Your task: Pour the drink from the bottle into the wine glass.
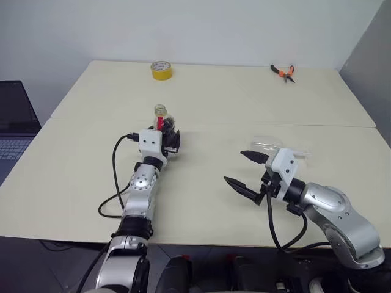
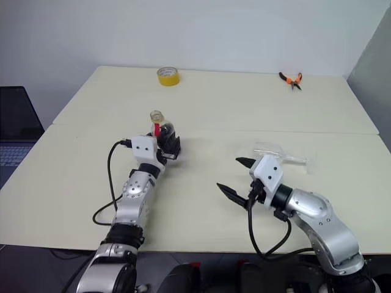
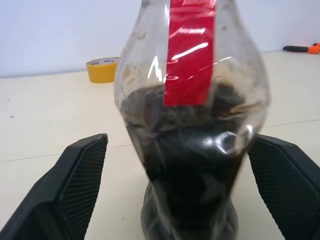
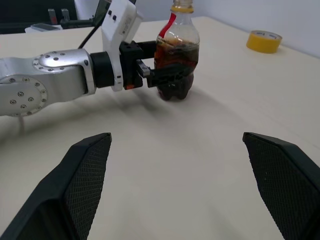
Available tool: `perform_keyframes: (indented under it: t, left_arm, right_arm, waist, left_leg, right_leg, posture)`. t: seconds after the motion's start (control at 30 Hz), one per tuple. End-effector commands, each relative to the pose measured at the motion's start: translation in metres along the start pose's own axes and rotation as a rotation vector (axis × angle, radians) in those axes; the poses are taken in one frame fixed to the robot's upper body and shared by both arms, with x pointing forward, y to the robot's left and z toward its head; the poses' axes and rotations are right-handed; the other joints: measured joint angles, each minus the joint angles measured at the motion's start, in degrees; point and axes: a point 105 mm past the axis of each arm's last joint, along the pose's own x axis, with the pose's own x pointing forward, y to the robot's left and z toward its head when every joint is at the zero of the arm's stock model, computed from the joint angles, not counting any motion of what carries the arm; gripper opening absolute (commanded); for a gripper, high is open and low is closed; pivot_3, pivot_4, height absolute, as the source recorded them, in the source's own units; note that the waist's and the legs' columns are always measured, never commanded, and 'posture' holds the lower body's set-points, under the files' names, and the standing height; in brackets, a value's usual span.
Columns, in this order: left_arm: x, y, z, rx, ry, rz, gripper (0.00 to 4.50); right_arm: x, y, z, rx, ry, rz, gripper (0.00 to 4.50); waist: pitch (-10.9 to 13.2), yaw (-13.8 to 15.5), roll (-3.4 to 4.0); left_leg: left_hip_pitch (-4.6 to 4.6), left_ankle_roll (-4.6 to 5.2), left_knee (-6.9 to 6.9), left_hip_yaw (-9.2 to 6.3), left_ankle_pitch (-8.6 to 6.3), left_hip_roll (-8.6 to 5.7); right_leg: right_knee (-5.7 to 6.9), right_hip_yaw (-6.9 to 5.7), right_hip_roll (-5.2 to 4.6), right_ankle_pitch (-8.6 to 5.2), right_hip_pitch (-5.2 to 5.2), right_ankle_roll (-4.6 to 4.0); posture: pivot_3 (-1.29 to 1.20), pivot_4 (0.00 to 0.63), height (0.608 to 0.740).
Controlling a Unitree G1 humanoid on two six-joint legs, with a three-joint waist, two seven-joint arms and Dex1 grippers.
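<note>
Cream tabletop (image 1: 201, 201) is spread across the scene, and on its near part the right gripper (image 1: 244, 170) is held well above the surface with its two black fingers spread wide and nothing between them. Just behind it a clear wine glass (image 2: 280, 154) appears to be lying on its side, though its outline is faint; if it is lying, it could be rolled away or its thin stem snapped by a careless grab, and no pouring is possible until it is stood upright. Farther in, the left gripper (image 1: 171, 141) is placed around the bottle (image 4: 176, 55), its fingers (image 3: 77, 170) parted on either side and apart from the walls, so nothing is held. The bottle stands upright with its dark drink (image 3: 192, 165) and open mouth; a sideways nudge from either finger could topple it. At the far edge a yellow tape roll (image 1: 161, 70) and orange-handled pliers (image 1: 284, 72) are left well clear.
</note>
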Motion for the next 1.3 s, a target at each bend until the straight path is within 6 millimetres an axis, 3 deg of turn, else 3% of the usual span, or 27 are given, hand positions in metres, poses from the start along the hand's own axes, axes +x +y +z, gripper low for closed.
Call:
perform_keyframes:
  t: [0.03,0.13,0.27,0.33,0.43,0.53,0.83,1.1,1.3]
  left_arm:
    - [-0.011,-0.002,0.014,0.006,-0.030,-0.021,4.44]
    - [-0.026,-0.001,0.013,0.010,-0.009,-0.028,4.44]
    - [-0.073,0.002,0.008,0.103,0.050,-0.107,4.44]
    - [-0.084,-0.008,0.010,0.148,0.049,-0.192,4.44]
    - [-0.096,-0.041,0.020,0.121,0.017,-0.415,4.44]
    - [-0.097,-0.064,0.029,0.068,0.008,-0.586,4.44]
    - [-0.069,-0.086,0.056,0.048,-0.032,-0.857,4.44]
    - [-0.064,-0.113,0.076,0.073,-0.088,-1.060,4.44]
    - [-0.064,-0.120,0.076,0.068,-0.103,-1.106,4.44]
  right_arm:
    - [-0.008,0.002,0.013,-0.053,-0.039,-0.019,4.50]
    - [-0.013,0.000,0.009,-0.070,-0.021,-0.050,4.50]
    - [-0.024,-0.010,0.008,-0.122,-0.011,-0.148,4.50]
    - [-0.029,-0.023,0.006,-0.191,0.004,-0.246,4.50]
    - [-0.035,-0.046,0.000,-0.294,0.047,-0.399,4.50]
    - [-0.040,-0.053,-0.013,-0.347,0.127,-0.445,4.50]
    - [-0.060,-0.093,-0.046,-0.607,0.468,-0.574,4.50]
    - [-0.054,-0.118,-0.061,-0.891,0.627,-0.542,4.50]
    - [-0.045,-0.130,-0.070,-0.998,0.658,-0.545,4.50]
  waist:
    - [0.00,0.02,0.00]
    - [0.00,0.02,0.00]
    - [-0.04,-0.59,0.00]
    - [-0.03,-0.48,0.01]
    - [-0.05,0.41,0.00]
    - [-0.06,0.61,0.00]
    - [-0.07,-0.02,0.04]
    - [-0.06,-0.15,0.04]
    - [-0.07,-0.15,0.04]
  left_leg:
    - [0.00,0.00,0.00,0.00,0.00,0.01]
    - [0.01,0.01,0.01,-0.03,0.00,0.01]
    - [0.07,-0.01,-0.06,0.05,-0.02,0.04]
    - [0.09,-0.02,-0.09,0.11,-0.02,0.04]
    - [0.11,0.00,-0.05,-0.01,-0.02,0.03]
    - [0.13,0.01,-0.03,-0.03,-0.02,-0.04]
    - [0.12,0.00,-0.06,0.03,-0.01,0.00]
    - [0.11,0.00,-0.04,0.12,-0.01,-0.01]
    - [0.10,-0.02,-0.04,0.14,0.00,0.00]
  right_leg:
    - [0.00,0.00,0.00,0.00,-0.01,0.00]
    - [0.06,-0.05,0.00,0.00,0.00,0.00]
    - [0.00,0.08,0.01,-0.01,0.02,-0.01]
    - [0.00,0.13,0.01,-0.02,0.00,-0.02]
    - [0.02,-0.03,0.01,-0.01,0.08,-0.02]
    - [-0.05,-0.06,-0.04,-0.01,0.18,-0.02]
    - [0.02,0.02,0.03,-0.03,0.07,-0.04]
    - [0.02,0.12,0.06,-0.03,0.04,-0.04]
    - [0.02,0.14,0.05,-0.03,0.01,-0.04]
  posture:
    - [0.00,0.150,0.740]
    - [0.00,0.150,0.740]
    - [0.00,0.150,0.740]
    - [0.00,0.150,0.740]
    - [0.00,0.150,0.740]
    - [0.00,0.150,0.740]
    - [0.00,0.150,0.740]
    - [0.00,0.150,0.740]
    - [0.00,0.150,0.740]
